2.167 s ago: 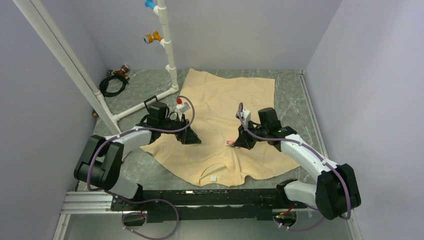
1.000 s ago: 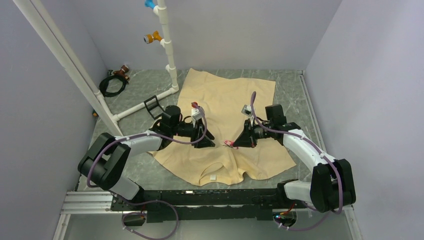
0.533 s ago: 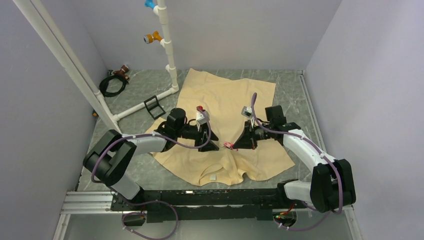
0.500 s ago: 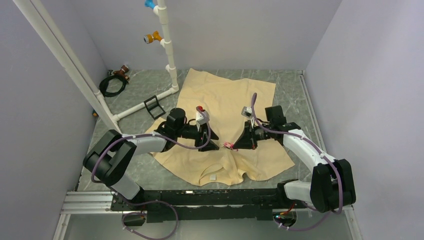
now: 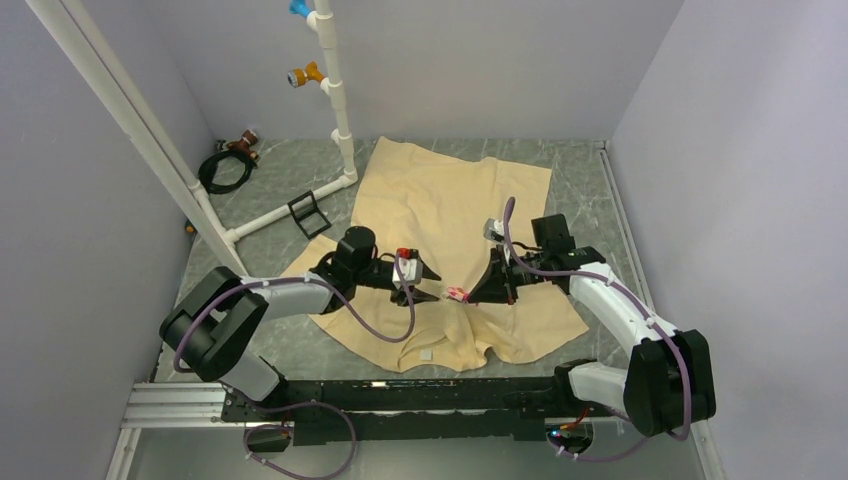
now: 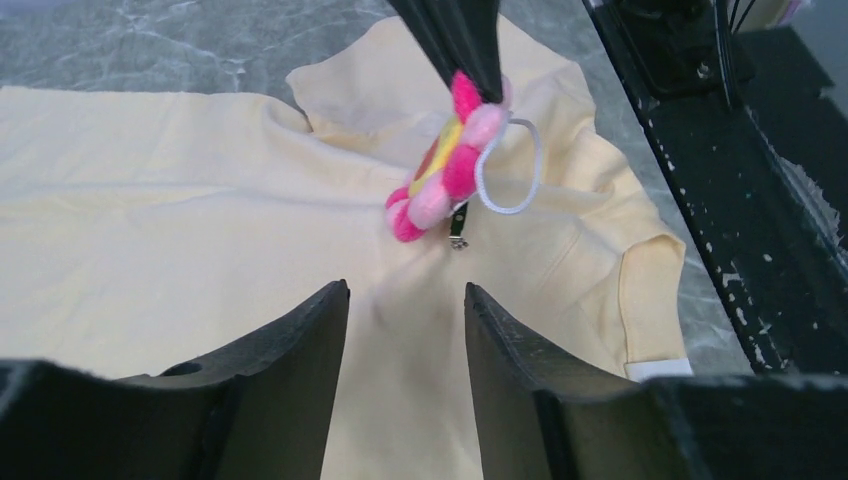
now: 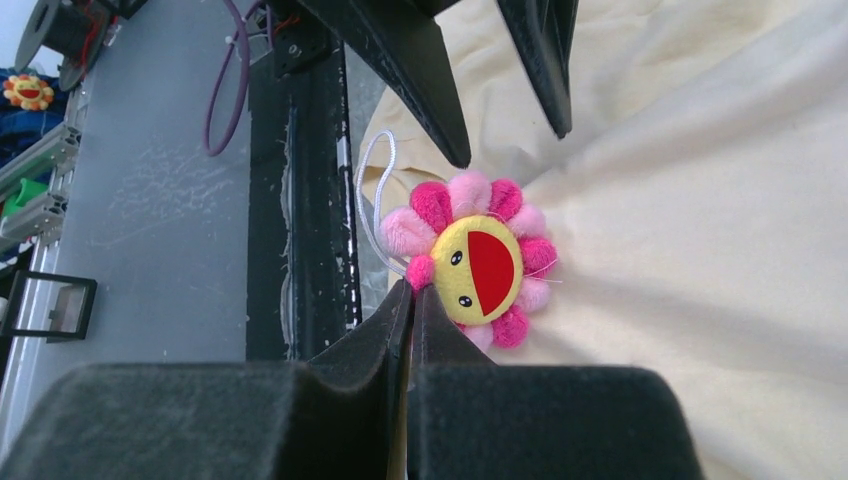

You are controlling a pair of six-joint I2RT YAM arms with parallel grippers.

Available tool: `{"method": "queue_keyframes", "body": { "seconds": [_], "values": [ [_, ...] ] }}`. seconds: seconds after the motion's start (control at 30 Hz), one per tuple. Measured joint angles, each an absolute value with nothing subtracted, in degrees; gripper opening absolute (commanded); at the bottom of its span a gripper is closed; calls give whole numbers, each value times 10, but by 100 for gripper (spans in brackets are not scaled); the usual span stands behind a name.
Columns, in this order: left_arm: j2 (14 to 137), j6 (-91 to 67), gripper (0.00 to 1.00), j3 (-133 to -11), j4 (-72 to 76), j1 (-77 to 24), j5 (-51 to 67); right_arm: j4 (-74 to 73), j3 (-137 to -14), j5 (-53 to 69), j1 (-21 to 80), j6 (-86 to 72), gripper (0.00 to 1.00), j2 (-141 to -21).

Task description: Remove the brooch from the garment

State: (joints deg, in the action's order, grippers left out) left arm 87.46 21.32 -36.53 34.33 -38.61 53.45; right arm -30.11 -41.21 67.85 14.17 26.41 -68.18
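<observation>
The beige T-shirt garment point(image 5: 450, 195) lies flat on the table, neckline toward the arms. The pink-petalled flower brooch point(image 5: 457, 294) sits on its chest area. My right gripper point(image 5: 470, 292) is shut on the brooch's petal edge, which shows in the right wrist view point(image 7: 475, 262) just past the closed tips point(image 7: 410, 290). In the left wrist view the brooch point(image 6: 445, 160) stands tilted, the cloth point(image 6: 150, 200) puckered up under its clasp. My left gripper point(image 6: 405, 300) is open and empty, well above the table just left of the brooch, and also shows in the top view point(image 5: 432, 288).
A white loop cord point(image 6: 510, 165) hangs from the brooch. A white pipe frame point(image 5: 335, 90) with blue and orange pegs stands at the back left, with a black cable coil point(image 5: 225, 165) and a black clip point(image 5: 303, 212). A black rail point(image 5: 400, 395) runs along the near edge.
My left gripper has moved right across the shirt and now points at the brooch from close by. My right gripper has stayed shut on the brooch, rising and turning a little.
</observation>
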Motion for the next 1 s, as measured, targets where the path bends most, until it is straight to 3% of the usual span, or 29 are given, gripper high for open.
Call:
{"method": "queue_keyframes", "body": {
  "seconds": [0.17, 0.33, 0.43, 0.53, 0.57, 0.63, 0.7, 0.77, 0.8, 1.0],
  "values": [
    [875, 277, 61, -351, 340, -417, 510, -316, -414, 679, 147, 285, 0, -682],
    [887, 297, 58, -350, 342, -439, 492, -323, -416, 679, 147, 296, 0, -681],
    [898, 293, 47, -350, 352, -449, 486, -327, -418, 680, 147, 300, 0, -681],
    [908, 276, 25, -350, 367, -453, 483, -329, -419, 681, 147, 300, 0, -681],
    [909, 269, 14, -350, 370, -453, 482, -329, -419, 680, 147, 300, 0, -681],
    [909, 256, 0, -350, 373, -453, 482, -329, -420, 679, 147, 300, 7, -681],
    [908, 246, 0, -350, 370, -453, 482, -329, -420, 671, 147, 297, 20, -678],
    [906, 240, 0, -350, 362, -453, 483, -329, -420, 659, 147, 293, 51, -672],
    [902, 233, 0, -350, 350, -453, 484, -330, -420, 652, 147, 289, 59, -670],
    [885, 215, 0, -385, 247, -453, 497, -346, -428, 594, 147, 300, 67, -659]
  ]
}}
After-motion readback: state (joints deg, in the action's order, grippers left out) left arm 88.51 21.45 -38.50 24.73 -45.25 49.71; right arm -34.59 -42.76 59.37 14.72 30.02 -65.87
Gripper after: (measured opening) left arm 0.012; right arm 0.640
